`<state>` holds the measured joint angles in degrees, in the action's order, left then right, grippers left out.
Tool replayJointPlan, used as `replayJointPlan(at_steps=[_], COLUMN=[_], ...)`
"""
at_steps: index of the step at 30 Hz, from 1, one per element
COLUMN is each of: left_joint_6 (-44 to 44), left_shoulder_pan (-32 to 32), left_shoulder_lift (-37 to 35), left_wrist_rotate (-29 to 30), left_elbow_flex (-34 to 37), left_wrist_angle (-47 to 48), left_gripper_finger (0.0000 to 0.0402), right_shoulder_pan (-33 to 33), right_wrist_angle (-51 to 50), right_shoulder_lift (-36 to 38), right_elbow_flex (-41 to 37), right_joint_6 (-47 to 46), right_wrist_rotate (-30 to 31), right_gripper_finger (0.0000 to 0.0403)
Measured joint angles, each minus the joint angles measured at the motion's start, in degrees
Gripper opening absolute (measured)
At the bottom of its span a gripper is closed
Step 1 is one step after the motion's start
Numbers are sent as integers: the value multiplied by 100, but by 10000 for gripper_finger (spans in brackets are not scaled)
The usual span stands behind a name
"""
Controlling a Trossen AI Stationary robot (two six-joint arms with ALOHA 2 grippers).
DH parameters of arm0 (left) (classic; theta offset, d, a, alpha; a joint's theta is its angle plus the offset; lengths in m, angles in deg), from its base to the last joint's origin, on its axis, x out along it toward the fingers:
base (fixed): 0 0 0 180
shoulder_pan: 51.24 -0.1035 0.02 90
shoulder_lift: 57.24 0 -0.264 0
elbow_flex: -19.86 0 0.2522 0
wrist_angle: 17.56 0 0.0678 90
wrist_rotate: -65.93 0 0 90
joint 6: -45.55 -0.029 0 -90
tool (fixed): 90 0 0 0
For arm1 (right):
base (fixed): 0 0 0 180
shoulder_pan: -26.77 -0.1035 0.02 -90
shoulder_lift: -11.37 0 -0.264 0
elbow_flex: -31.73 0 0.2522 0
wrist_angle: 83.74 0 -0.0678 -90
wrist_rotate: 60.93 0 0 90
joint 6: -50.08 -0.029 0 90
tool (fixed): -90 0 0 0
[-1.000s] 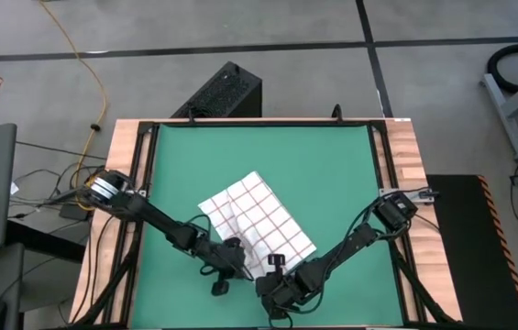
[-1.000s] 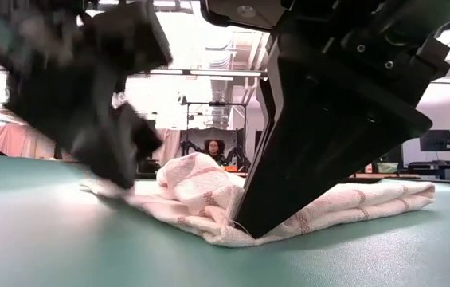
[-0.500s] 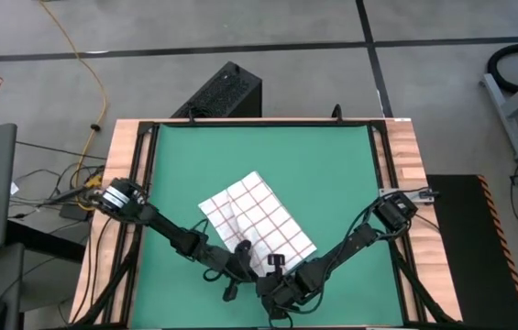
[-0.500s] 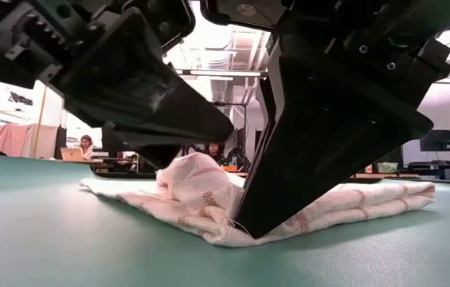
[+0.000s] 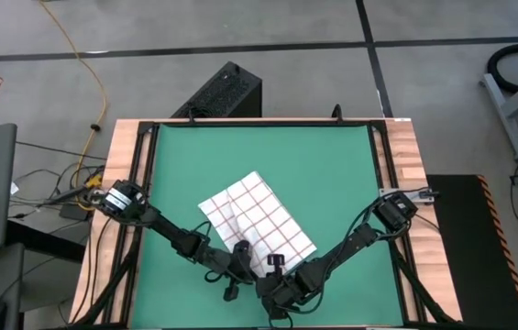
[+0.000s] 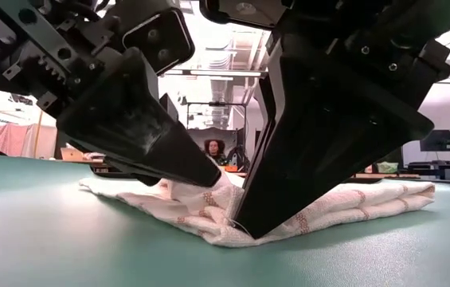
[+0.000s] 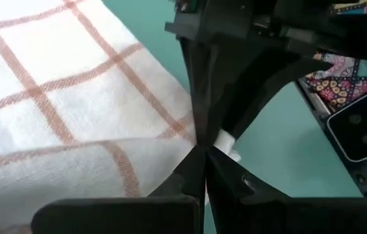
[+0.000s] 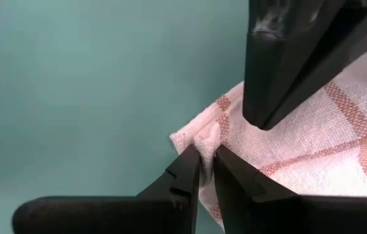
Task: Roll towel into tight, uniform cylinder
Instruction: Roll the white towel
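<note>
The left gripper (image 5: 240,261) has its jaws pressed together with nothing between them, and its tip rests on the towel (image 5: 257,220) near the near corner. Just beside it, the right gripper (image 5: 272,266) pinches that near corner between its fingers (image 8: 189,170). The towel lies flat and diagonal on the green mat (image 5: 332,165), with bare mat on every side.

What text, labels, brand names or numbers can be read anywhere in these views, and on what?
None can be read.
The thin white cloth towel with red grid lines carries no print.
The flat green mat bears no marking.
Neither dark arm shows a readable label.
</note>
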<state>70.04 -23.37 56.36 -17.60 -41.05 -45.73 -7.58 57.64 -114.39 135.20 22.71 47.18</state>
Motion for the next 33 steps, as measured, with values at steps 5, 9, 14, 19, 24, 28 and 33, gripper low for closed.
replayJointPlan(at_steps=[5,9,14,19,24,28,33], left_joint_6=[0,4,-22,35,87,69,61], left_shoulder_pan=[-2,-2,-4,-5,-15,-60,-72], left_shoulder_lift=[0,0,0,190,568,551,418], left_wrist_rotate=[42,43,36,-23,-340,-440,-558], left_elbow_flex=[-1,-2,-2,-42,-353,-512,-545], left_wrist_angle=[191,192,256,188,198,838,1536], left_gripper_finger=[0,0,0,0,0,0,0], right_shoulder_pan=[22,26,26,28,-9,-31,-75], right_wrist_angle=[31,39,50,81,-81,-637,-1327], right_shoulder_lift=[-2,-2,-2,-4,1,54,286], right_elbow_flex=[0,0,0,-2,75,274,389], right_joint_6=[90,92,92,110,106,220,504], right_wrist_rotate=[-13,-22,-21,-22,-50,-65,-52], right_gripper_finger=[71,71,71,71,72,72,73])
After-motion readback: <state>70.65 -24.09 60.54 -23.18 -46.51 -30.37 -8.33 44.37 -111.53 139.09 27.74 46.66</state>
